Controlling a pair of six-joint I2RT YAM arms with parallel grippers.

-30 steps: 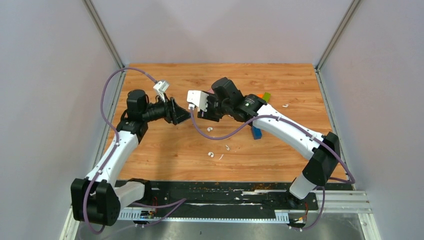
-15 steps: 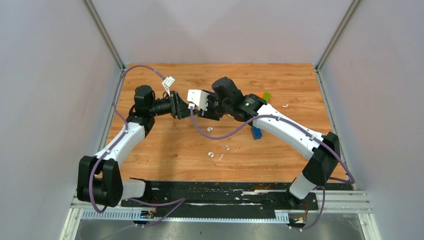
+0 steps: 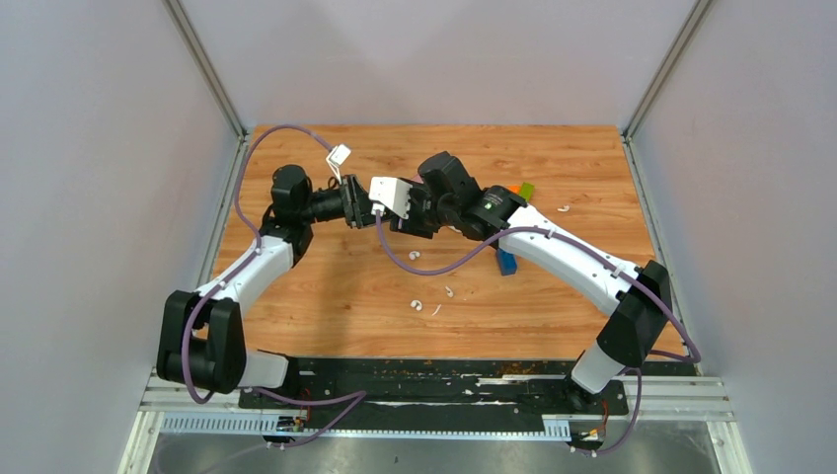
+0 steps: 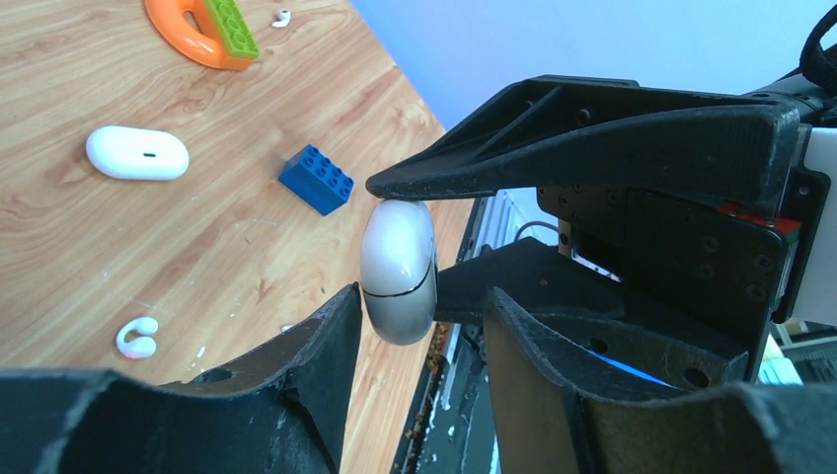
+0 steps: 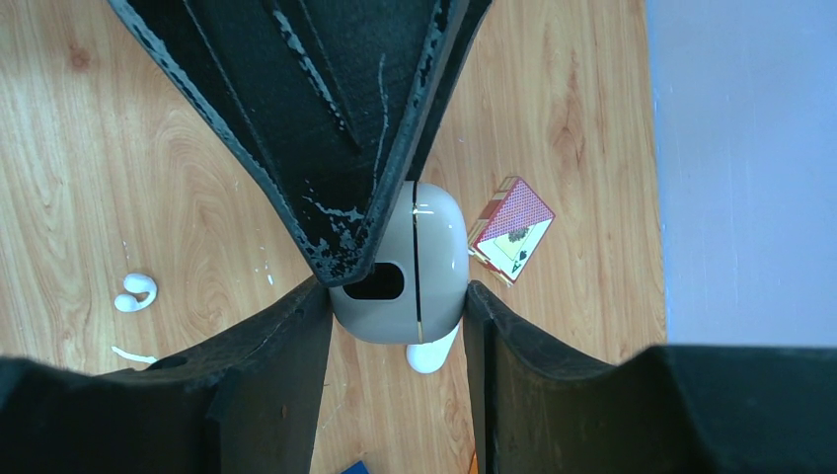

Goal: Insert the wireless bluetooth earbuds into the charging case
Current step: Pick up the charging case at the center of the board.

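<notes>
My right gripper [image 5: 395,296] is shut on the cream-white charging case [image 5: 400,267] and holds it closed above the table. My left gripper [image 4: 419,301] is open. It meets the case [image 4: 398,272] from the opposite side, with its fingers either side of the case's end. Its left finger is touching or nearly touching the case. In the top view the two grippers [image 3: 363,211] [image 3: 383,219] meet at mid-table and hide the case. One curved white earbud [image 3: 414,255] lies on the wood below them, another [image 3: 418,304] nearer the front. One earbud also shows in the left wrist view [image 4: 136,338] and in the right wrist view [image 5: 135,291].
A second white charging case [image 4: 137,153], a blue brick [image 4: 316,180] and an orange and green piece [image 4: 202,30] lie under and behind the right arm. A small white piece [image 3: 564,208] lies far right. A playing card [image 5: 511,229] and a thin white sliver [image 5: 128,354] lie on the wood.
My left arm has swung right and forward until its open fingers straddle the case. The right arm has held still with the case.
</notes>
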